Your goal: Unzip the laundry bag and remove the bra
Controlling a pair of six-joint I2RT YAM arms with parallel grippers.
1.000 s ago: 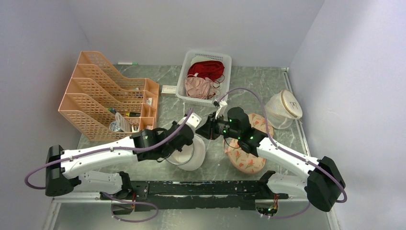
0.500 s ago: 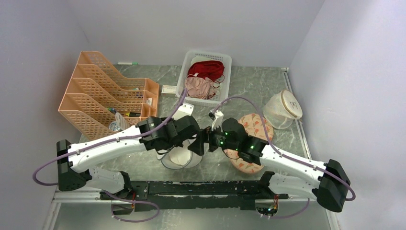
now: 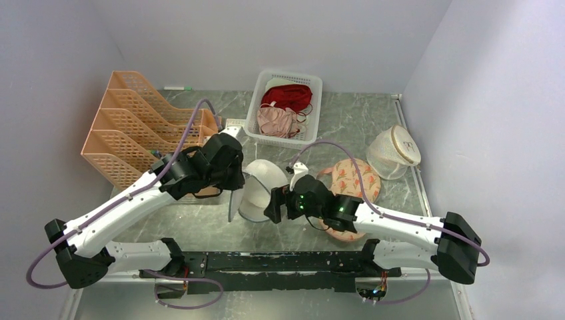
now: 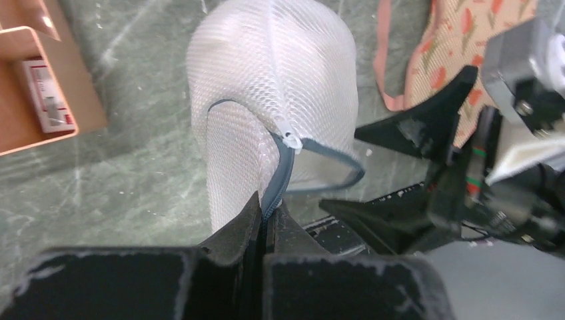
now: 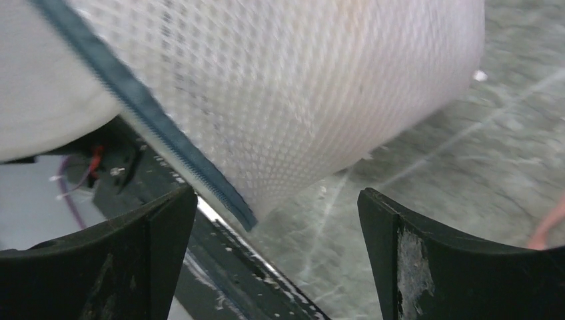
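Note:
The laundry bag (image 3: 261, 187), a white mesh drum with a dark blue-grey zipper rim (image 4: 282, 172), hangs tilted above the table. My left gripper (image 4: 268, 205) is shut on that rim, and in the top view it (image 3: 234, 184) sits at the bag's left side. My right gripper (image 3: 272, 206) is open just right of and below the bag, holding nothing. In the right wrist view the mesh (image 5: 313, 87) and zipper edge (image 5: 156, 130) hang above its spread fingers (image 5: 150, 240). A smooth white surface (image 5: 40, 100) shows beyond the zipper edge; I cannot tell whether it is the bra.
An orange file organiser (image 3: 143, 137) stands at the back left. A white basket (image 3: 263, 80) holds a dark red and a pale pink garment. The floral pouch (image 3: 353, 183) lies under the right arm, with a translucent round bag (image 3: 394, 152) at the far right.
The left gripper has lifted the bag up and to the back left by its rim. The right gripper has opened and moved nearer, to just beside the bag.

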